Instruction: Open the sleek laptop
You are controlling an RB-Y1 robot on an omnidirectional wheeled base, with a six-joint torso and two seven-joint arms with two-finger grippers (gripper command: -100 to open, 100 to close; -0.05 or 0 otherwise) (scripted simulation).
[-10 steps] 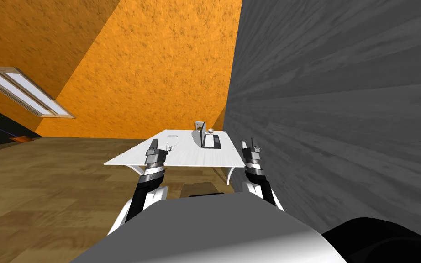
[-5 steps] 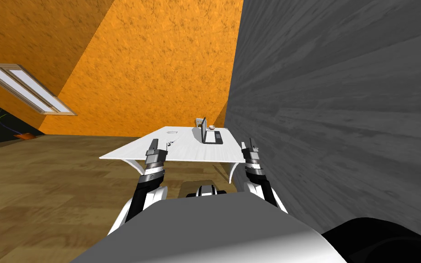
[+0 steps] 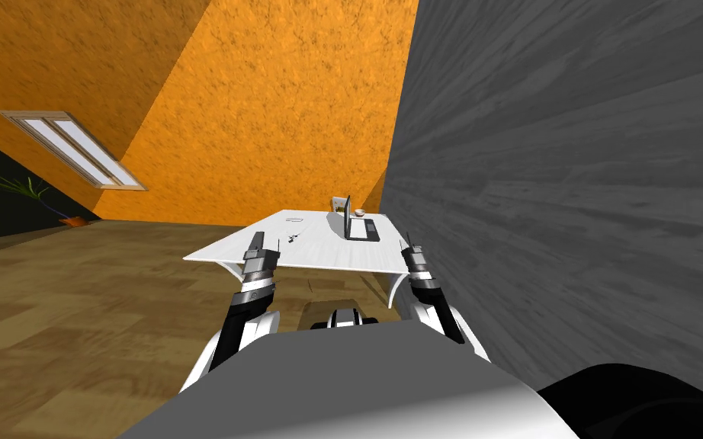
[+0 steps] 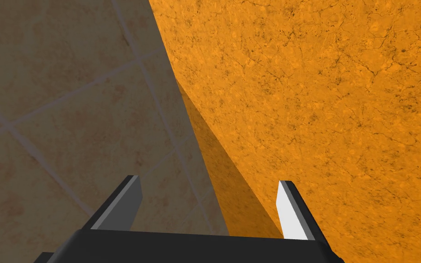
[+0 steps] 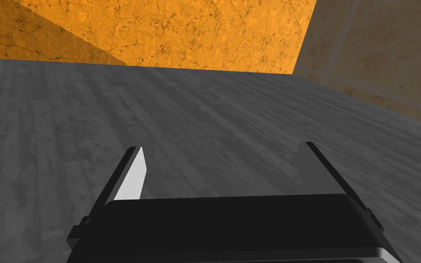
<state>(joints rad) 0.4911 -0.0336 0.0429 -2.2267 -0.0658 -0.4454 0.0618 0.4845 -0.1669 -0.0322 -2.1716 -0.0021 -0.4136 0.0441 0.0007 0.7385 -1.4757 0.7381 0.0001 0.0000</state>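
Window [image 3: 75, 149]: orange wall, far left.
Potted plant [image 3: 33, 192]: on the floor below the window, against a black area.
Left gripper [image 4: 207, 180]: fingers spread, nothing between them; it hangs before the near edge of the table, toward the left corner.
Table [image 3: 327, 253]: white, on a wooden floor.
Small dark items [image 3: 294, 238]: left of the table's middle, too small to identify.
Laptop [image 3: 359, 226]: far right corner of the table, lid standing upright, keyboard exposed.
Bowl [image 3: 360, 213]: far edge, just behind the laptop.
Right gripper [image 5: 222, 146]: fingers spread, empty, at the near right corner, close to the grey wall [image 3: 571, 190].
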